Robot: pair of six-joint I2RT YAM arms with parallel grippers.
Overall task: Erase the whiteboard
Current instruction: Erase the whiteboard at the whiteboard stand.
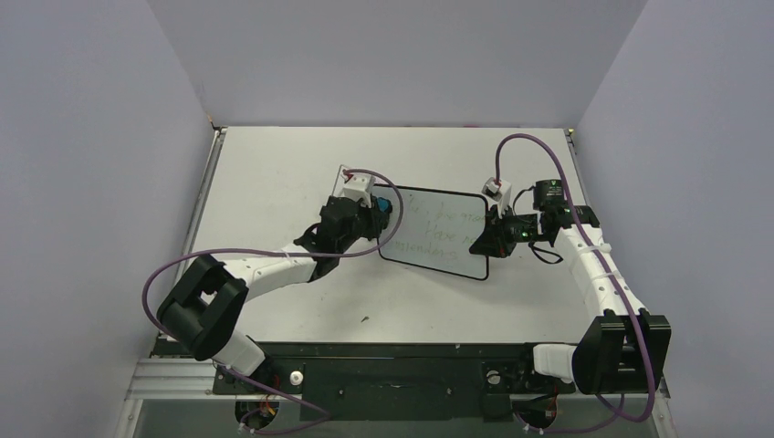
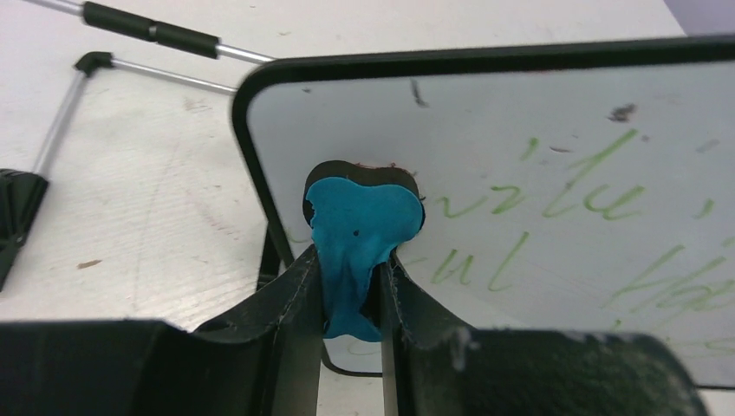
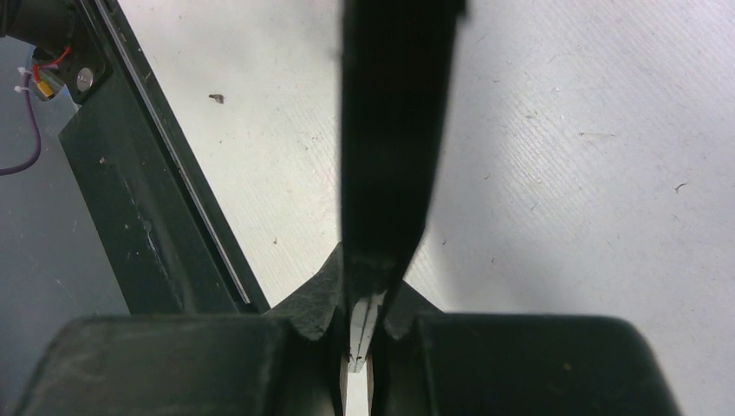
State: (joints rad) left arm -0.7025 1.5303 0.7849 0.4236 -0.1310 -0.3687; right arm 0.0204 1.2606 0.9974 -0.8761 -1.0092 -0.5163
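Whiteboard (image 1: 436, 231) in middle of table (image 1: 274, 164), between two claws. Green writing (image 2: 589, 195) on whiteboard face. Left claw (image 2: 349, 273) at whiteboard's left end, squeezed tight on blue eraser (image 2: 360, 225). Eraser sits against whiteboard face, near far left corner. Right claw (image 3: 360, 303) at whiteboard's right end, fingers nearly together, pinching whiteboard's thin black edge. Wire stand (image 2: 152, 30) on table, just past whiteboard's left corner.
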